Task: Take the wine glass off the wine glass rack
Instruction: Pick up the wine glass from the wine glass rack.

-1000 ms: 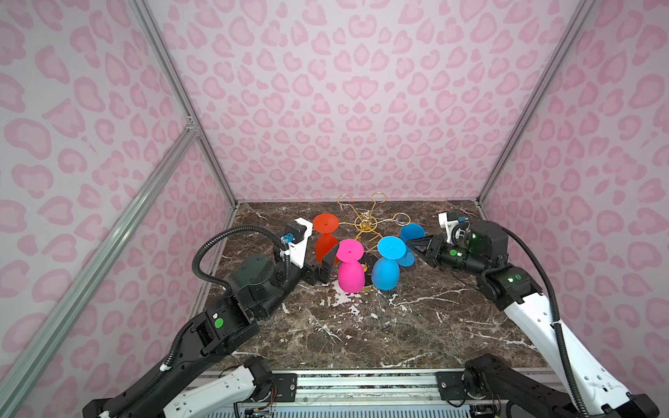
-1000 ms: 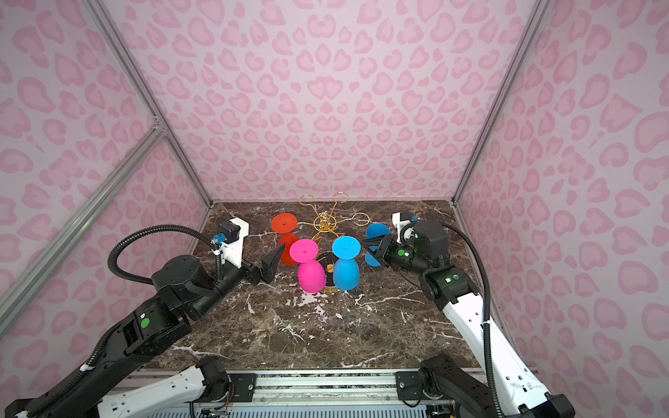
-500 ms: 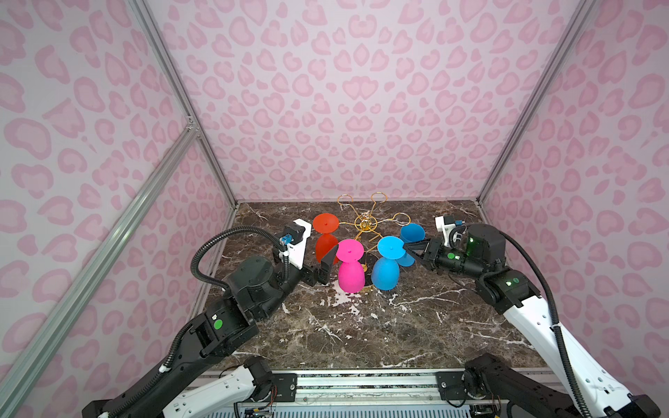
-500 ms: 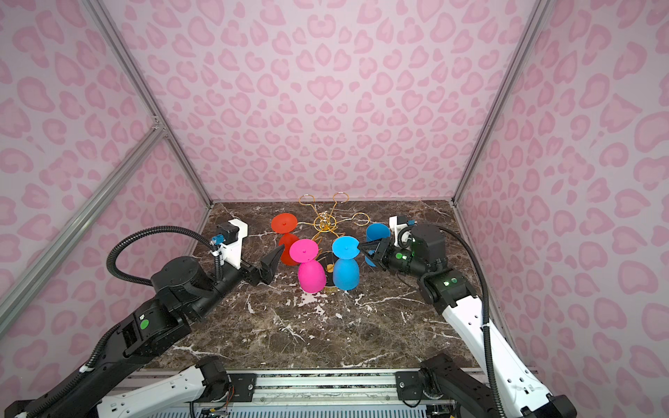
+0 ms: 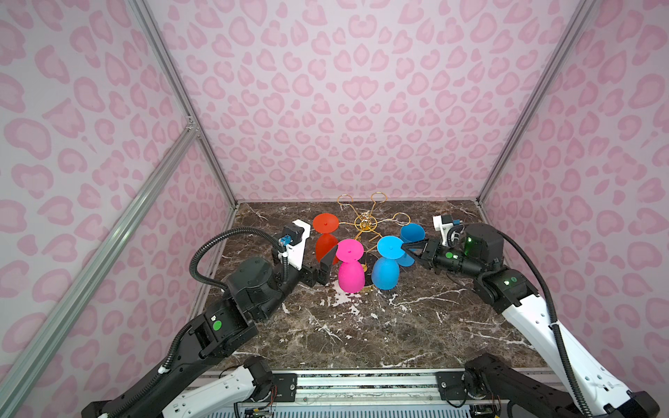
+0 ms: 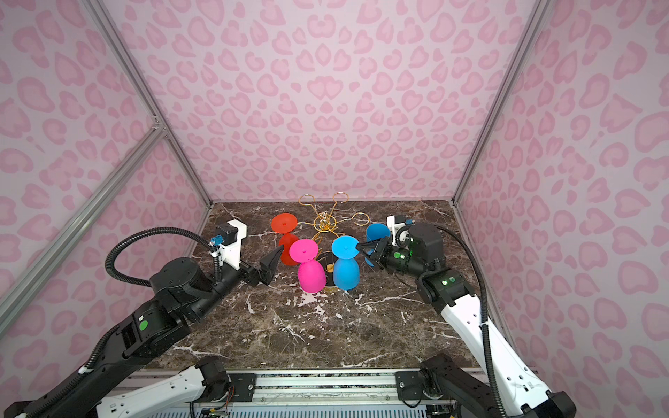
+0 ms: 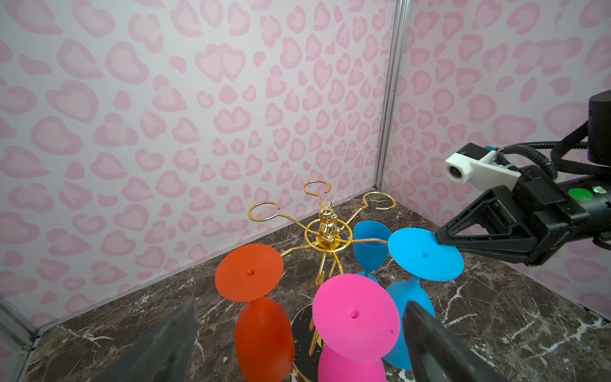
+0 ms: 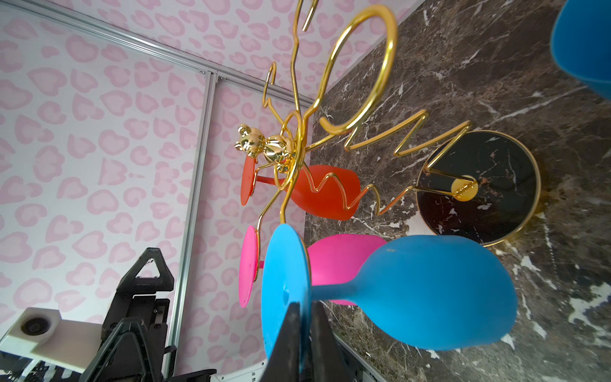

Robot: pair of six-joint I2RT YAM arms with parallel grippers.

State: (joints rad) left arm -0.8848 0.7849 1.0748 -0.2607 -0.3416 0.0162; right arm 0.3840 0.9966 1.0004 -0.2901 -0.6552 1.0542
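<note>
Right gripper (image 8: 305,309): clamped on foot rim of blue wine glass (image 8: 429,291).
Left gripper (image 7: 297,311): wide, empty.
Risk: rim slipping out; stem snagging wine glass rack (image 8: 496,211) ahead, tipping it.

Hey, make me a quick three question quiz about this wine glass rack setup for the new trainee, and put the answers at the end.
1. Which part of the light blue glass is the right gripper pinching? A) bowl B) stem C) round foot
2. True or false: the left gripper is closed on a glass.
3. How many glasses hang upside down on the wine glass rack?
Key: 1 C. 2 False, it is open and holds nothing. 3 Three.
</note>
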